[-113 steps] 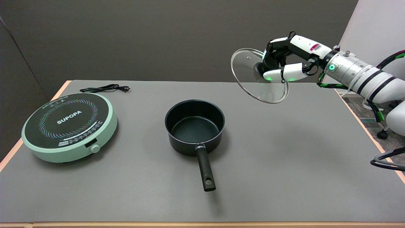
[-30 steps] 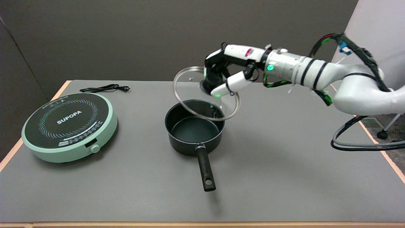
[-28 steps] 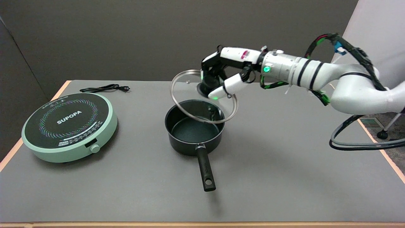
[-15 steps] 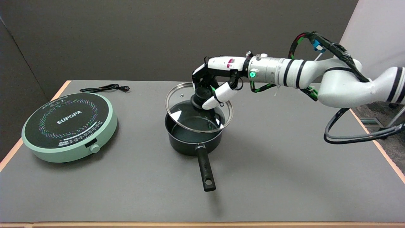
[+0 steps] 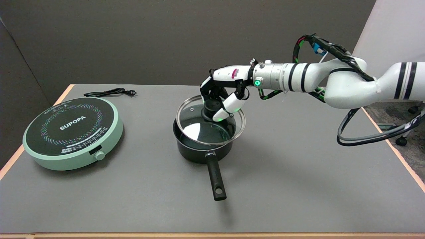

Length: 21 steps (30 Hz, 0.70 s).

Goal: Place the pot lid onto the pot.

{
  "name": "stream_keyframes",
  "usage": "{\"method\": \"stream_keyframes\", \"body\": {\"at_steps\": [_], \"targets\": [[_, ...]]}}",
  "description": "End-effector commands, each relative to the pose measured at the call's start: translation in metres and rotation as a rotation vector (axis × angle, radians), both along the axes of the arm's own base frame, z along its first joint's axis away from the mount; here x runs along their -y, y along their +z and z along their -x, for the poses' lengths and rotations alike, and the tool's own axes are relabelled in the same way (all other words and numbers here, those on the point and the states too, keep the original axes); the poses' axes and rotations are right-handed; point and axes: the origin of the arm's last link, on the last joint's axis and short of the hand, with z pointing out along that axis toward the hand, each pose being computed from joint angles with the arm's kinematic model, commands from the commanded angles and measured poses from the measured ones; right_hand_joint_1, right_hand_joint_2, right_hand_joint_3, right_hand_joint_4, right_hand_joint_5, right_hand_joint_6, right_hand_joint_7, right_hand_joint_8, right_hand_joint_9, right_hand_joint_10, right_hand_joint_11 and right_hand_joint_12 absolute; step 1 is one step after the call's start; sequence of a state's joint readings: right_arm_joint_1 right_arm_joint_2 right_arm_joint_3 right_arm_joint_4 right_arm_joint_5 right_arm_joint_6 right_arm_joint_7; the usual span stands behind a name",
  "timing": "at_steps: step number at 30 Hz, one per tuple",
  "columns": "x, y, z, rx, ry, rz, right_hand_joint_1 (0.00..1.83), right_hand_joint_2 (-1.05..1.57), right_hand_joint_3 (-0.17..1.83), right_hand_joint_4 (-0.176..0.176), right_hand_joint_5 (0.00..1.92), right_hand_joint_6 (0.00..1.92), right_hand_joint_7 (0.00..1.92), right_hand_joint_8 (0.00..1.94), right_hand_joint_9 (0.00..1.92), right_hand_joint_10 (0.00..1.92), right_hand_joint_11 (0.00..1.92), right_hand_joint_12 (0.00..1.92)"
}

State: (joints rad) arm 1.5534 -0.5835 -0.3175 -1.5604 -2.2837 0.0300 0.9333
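Your right hand grips the black knob of the glass pot lid, fingers curled down around it from above, with the arm reaching in from the right side of the picture. The lid hangs directly under your hand and over the mouth of the black pot. It is tilted a little and sits slightly to the right of the pot's centre, so its steel rim overhangs the pot's right edge; whether the rim already touches the pot cannot be told from this view. A bright reflection shows on the left part of the glass.

The pot stands near the middle of the grey worktop, its long black handle pointing toward the near edge, away from your hand.

Well apart to the left sits a round mint-green induction cooker with a black top marked SUPOPA, and behind it a coiled black power cord lies near the far edge. Nothing stands between the lid and the pot's opening, and both the cooker and the cord are far from your arm.
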Motion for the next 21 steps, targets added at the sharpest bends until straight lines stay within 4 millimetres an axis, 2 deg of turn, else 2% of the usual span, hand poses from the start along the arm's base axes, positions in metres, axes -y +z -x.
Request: {"method": "stream_keyframes", "body": {"at_steps": [1,15,21], "targets": [[0.011,-0.004,0.013,-0.084,-0.024,-0.012,1.21,1.02,0.29,-0.039,0.77,1.3,1.01,1.07,0.9,1.71,0.66,1.46],[0.02,-0.022,0.013,-0.102,-0.015,-0.042,1.21,1.02,0.29,-0.039,0.77,1.3,1.01,1.07,0.9,1.71,0.65,1.46],[0.021,-0.024,0.016,-0.105,-0.019,-0.043,1.21,1.02,0.29,-0.038,0.77,1.3,1.01,1.07,0.9,1.71,0.66,1.46]]}}
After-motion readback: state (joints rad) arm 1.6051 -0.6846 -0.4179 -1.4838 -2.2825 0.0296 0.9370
